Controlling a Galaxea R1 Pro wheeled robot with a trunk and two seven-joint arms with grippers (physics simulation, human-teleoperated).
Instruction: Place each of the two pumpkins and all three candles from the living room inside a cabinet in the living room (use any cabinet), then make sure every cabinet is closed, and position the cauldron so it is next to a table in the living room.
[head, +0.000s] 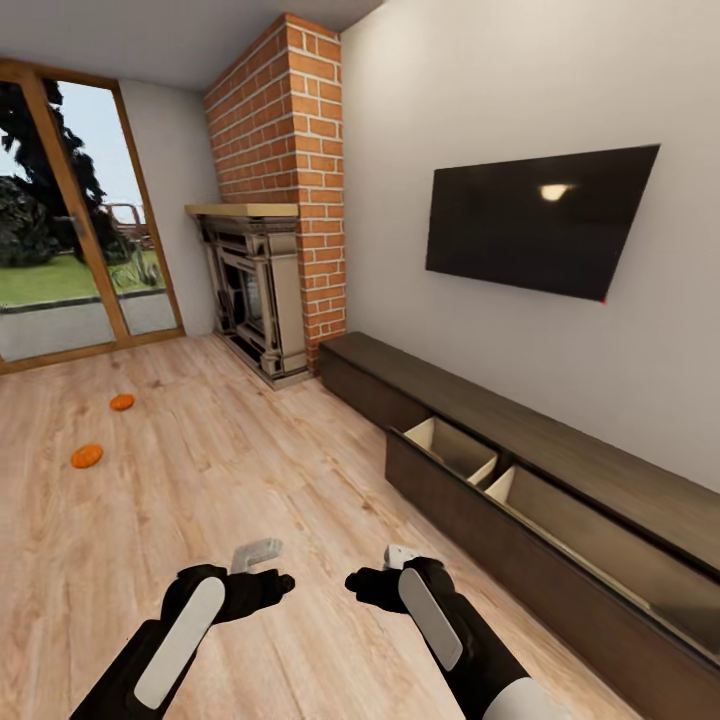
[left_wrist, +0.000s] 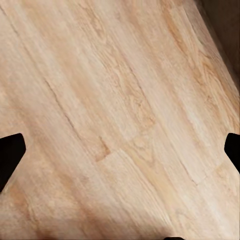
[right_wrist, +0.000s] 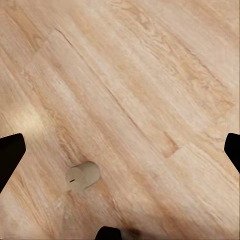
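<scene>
Two pumpkins (head: 87, 456) lie on the wooden floor (head: 220, 470) at far left, near the glass door (head: 70, 220); the second pumpkin (head: 122, 402) sits a little farther off, apart from the first. One candle (right_wrist: 83, 176) shows in the right wrist view, standing upright on the boards just below the right gripper (right_wrist: 120, 150); its wick end faces up. Other candles: not located here. Cauldron and table: not located either.

Cabinet (head: 520, 500): one long, low dark-brown unit along the right wall, under the television (head: 540, 220). One drawer front stands pulled out, with two pale compartments open to view. Beyond its far end stand the fireplace (head: 255, 300) and brick chimney (head: 290, 170).

Grippers: left gripper (head: 262, 582) and right gripper (head: 372, 585) hang low over the floor in the near centre. Each wrist view shows its dark fingertips (left_wrist: 11, 152) set wide at the frame edges with only floor between, so both are spread and hold nothing.

Key relation: the candle stands directly beneath the right gripper, between its fingertips (right_wrist: 10, 152) as seen from above but well under them. The right arm is the nearer one, and the open drawer is on its side. Judgement: next move is a descent of the right gripper onto the candle, with the jaws either side of it, since it stands upright. Pumpkins lie on the left arm's side, well apart from both grippers.
</scene>
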